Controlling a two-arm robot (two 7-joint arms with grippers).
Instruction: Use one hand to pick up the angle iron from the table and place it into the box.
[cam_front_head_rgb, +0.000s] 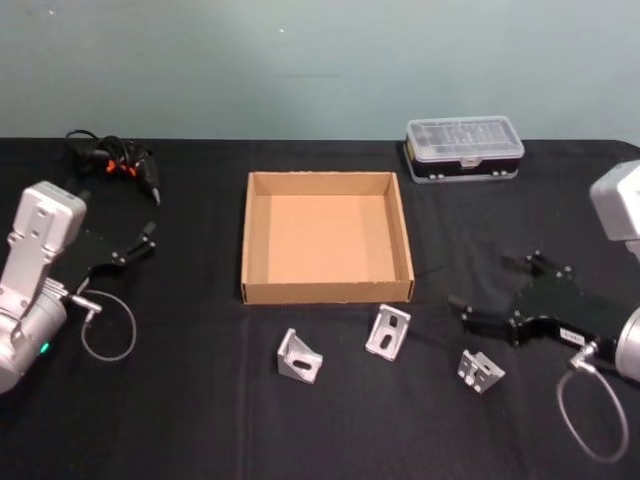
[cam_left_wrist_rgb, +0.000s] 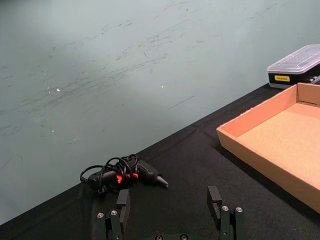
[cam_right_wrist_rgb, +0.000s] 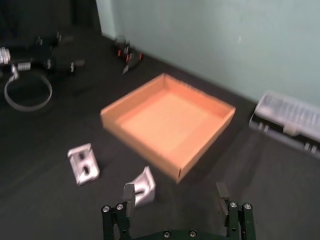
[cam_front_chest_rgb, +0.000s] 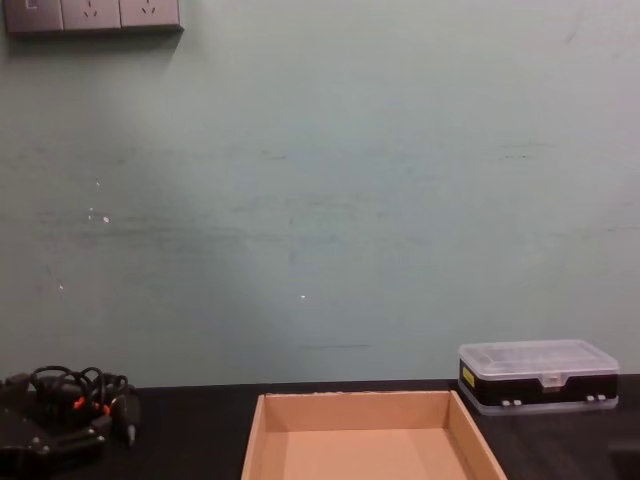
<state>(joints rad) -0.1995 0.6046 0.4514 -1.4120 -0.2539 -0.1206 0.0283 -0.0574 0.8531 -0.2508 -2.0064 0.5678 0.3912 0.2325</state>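
Nearest the robot, three silver L-shaped metal angle irons lie in a loose row on the flat black table (cam_front_head_rgb: 200, 420): the left angle iron (cam_front_head_rgb: 298, 357), the middle angle iron (cam_front_head_rgb: 388, 332) and the right angle iron (cam_front_head_rgb: 480, 370). All three rest on the table in front of the box, none inside it.

The right gripper (cam_front_head_rgb: 497, 282), black with a small white label, is over the table's right side with its jaws spread wide. No angle iron lies between them. In the head view the right angle iron lies just nearer than the jaws and the middle one just to their left. In the right wrist view, the middle angle iron (cam_right_wrist_rgb: 142, 187) sits close beside one finger (cam_right_wrist_rgb: 129, 194).

The left gripper (cam_front_head_rgb: 135, 245) is over the table's left side, well apart from the irons, jaws also spread.

Beyond the irons is the shallow tan cardboard box (cam_front_head_rgb: 328, 292). Farther back on the right stands a black plastic organiser case with a clear lid (cam_front_head_rgb: 463, 148), and on the far left a black tool with orange parts and a coiled cord (cam_front_head_rgb: 115, 165).
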